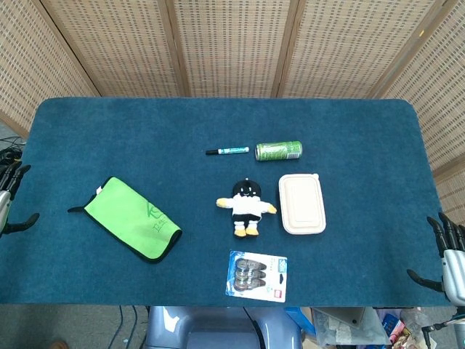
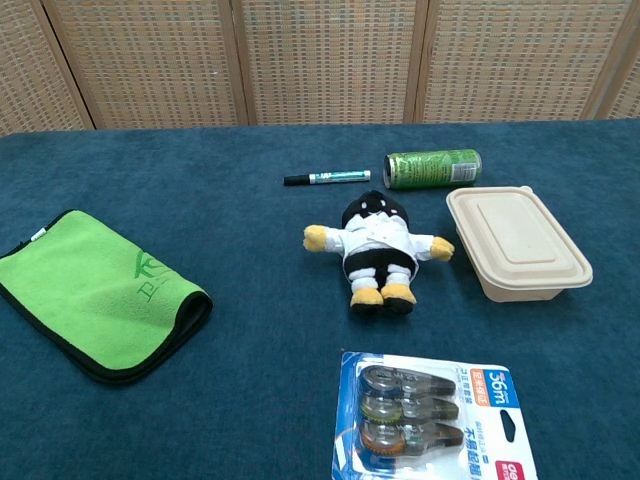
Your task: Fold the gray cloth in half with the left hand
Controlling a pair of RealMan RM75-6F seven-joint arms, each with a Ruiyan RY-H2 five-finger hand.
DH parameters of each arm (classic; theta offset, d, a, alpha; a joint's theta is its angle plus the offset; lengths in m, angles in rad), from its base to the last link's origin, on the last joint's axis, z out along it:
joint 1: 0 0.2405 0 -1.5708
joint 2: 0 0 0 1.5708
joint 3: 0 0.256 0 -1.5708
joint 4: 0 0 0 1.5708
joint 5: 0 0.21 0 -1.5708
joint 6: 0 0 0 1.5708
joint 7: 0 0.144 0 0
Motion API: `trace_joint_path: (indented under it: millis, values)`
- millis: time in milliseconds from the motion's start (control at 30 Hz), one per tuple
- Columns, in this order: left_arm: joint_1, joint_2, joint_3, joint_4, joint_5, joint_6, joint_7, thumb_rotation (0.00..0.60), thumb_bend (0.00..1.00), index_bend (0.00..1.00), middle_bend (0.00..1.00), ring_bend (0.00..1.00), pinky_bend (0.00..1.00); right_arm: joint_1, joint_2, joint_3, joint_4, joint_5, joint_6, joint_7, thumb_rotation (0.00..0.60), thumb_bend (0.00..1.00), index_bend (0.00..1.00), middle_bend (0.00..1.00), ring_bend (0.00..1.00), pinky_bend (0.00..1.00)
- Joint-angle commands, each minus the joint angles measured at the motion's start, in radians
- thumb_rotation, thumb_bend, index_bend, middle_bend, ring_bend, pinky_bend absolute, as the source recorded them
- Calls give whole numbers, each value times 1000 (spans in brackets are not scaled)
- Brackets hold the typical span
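Note:
The cloth (image 1: 132,218) is bright green with a dark border and lies folded over on the left part of the blue table (image 1: 109,131), its fold toward the table's middle. The chest view shows the same cloth (image 2: 95,290) flat, with its doubled edge at the right. My left hand (image 1: 7,200) is at the far left edge of the head view, off the table and well apart from the cloth, fingers spread and holding nothing. My right hand (image 1: 450,254) hangs off the table's right front corner, also spread and empty. Neither hand appears in the chest view.
A marker (image 1: 227,151) and a green can (image 1: 278,150) lie mid-table. Below them are a plush toy (image 1: 247,207) and a beige lidded box (image 1: 301,203). A pack of correction tapes (image 1: 258,275) sits near the front edge.

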Motion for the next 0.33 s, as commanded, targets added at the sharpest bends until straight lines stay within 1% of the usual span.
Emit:
trace_joint_path:
  millis: [33,67,133,267,333]
  values:
    - [79,-43,7,-107,11,135,106,600,289,0,0,0,0,-3,-3,1,9,-13,14,13,600,0,0,0,0,0]
    - [99,-63,11,-129,22,177,139,600,289,0,0,0,0,-5,-5,2,15,-19,23,20,600,0,0,0,0,0]
    - [123,-93,17,-148,34,220,174,600,289,0,0,0,0,-7,-9,4,24,-25,32,30,600,0,0,0,0,0]
    - [143,-122,37,-160,77,249,234,600,288,0,0,0,0,-11,-9,6,34,-29,44,46,600,0,0,0,0,0]
    - [146,-131,38,-155,93,259,250,600,289,0,0,0,0,-13,-9,8,36,-29,49,50,600,0,0,0,0,0]
